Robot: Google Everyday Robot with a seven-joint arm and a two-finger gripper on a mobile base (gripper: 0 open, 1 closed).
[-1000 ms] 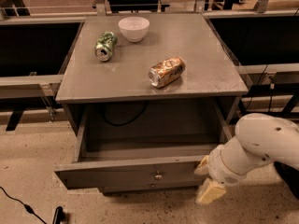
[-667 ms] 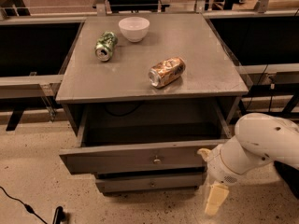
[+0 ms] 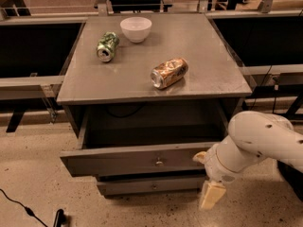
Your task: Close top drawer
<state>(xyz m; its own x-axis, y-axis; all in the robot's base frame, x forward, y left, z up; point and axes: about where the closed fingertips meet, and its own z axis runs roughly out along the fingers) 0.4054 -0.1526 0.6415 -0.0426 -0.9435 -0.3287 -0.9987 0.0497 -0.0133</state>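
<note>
The top drawer (image 3: 132, 161) is a wide grey metal box, pulled partway out of the grey cabinet (image 3: 156, 86). Its inside looks empty. Its flat front panel has a small round silver knob (image 3: 159, 162). My gripper (image 3: 206, 176) is at the right end of that front panel, on my white arm (image 3: 258, 143), which comes in from the right. Its two cream fingers are spread: one fingertip (image 3: 200, 157) is at the panel's right edge and the other (image 3: 211, 196) hangs lower near the floor. It holds nothing.
A narrower drawer front (image 3: 151, 186) with its own knob shows below the top drawer. On the cabinet top are a white bowl (image 3: 136, 29), a green can (image 3: 107, 46) on its side and a crushed brown can (image 3: 169, 73). A black cable (image 3: 21, 206) lies on the floor at left.
The top drawer has slid inward toward the cabinet, uncovering the lower drawer front. My gripper has barely moved and is still at its right end; the lower finger hangs about as low as before.
</note>
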